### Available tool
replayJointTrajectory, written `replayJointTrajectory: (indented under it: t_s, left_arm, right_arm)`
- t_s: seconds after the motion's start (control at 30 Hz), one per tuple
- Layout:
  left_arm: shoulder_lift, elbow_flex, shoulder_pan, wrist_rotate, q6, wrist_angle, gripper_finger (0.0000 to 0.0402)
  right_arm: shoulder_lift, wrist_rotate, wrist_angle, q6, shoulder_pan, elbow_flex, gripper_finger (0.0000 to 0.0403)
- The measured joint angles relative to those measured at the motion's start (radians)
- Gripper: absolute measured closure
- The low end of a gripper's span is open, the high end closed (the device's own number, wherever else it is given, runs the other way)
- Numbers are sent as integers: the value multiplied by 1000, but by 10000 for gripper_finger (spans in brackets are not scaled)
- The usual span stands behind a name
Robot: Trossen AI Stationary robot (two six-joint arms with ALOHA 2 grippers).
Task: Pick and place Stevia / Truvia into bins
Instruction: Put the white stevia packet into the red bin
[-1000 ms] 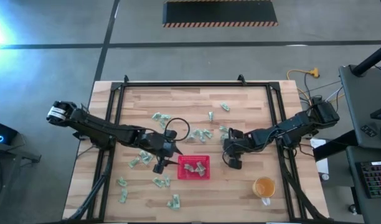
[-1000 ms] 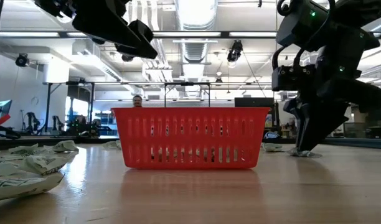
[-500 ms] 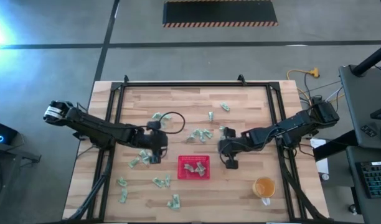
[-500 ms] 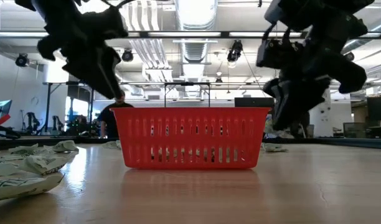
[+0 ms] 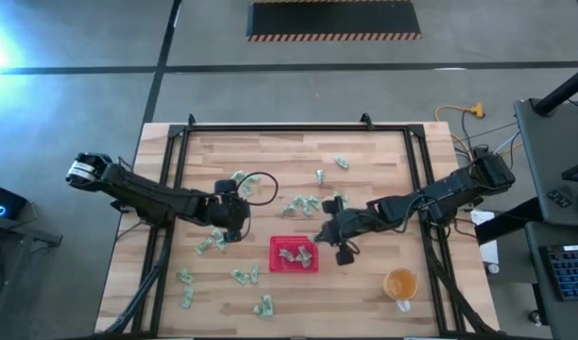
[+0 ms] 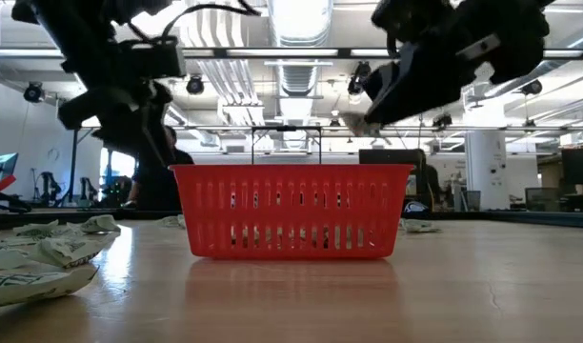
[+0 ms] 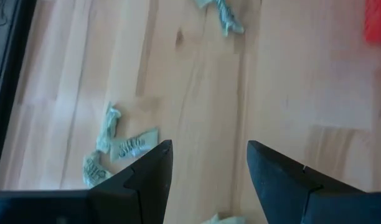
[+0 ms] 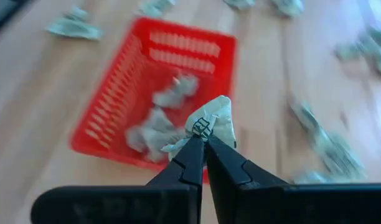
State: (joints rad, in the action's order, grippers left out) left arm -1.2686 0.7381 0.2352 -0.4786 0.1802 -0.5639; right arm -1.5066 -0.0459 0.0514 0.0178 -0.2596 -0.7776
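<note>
With a few sachets [image 5: 294, 253] lying in the red tray [image 5: 310, 265] and many scattered on the surface [image 5: 383, 170], the right pincer [image 8: 203, 144] is pinching another sachet [image 8: 212, 121] beside it.

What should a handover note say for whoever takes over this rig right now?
Right gripper: shut on a sachet, raised beside the red tray, not yet over it.
Left gripper: open, empty, above bare wood left of the tray, near loose sachets.
Done: a few sachets already lie in the tray.
Left: drop the held sachet in, then collect the many sachets scattered over the table. The orange cup is not a target.
</note>
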Motion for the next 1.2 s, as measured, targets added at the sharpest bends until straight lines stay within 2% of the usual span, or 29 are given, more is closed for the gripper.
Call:
replayJointTrajectory:
  t_s: [0.33,0.6,0.77,1.2]
  left_arm:
    - [0,-92,0,1,57,-7,212]
    - [0,-95,0,14,263,-227,212]
    - [0,-106,0,85,311,-240,212]
    - [-3,-107,0,88,303,-205,212]
  right_arm:
    - [-65,49,163,43,-26,1,394]
    - [-204,57,189,79,-26,-52,394]
    - [-235,155,183,90,-24,-84,389]
    - [-222,160,184,68,-24,-89,294]
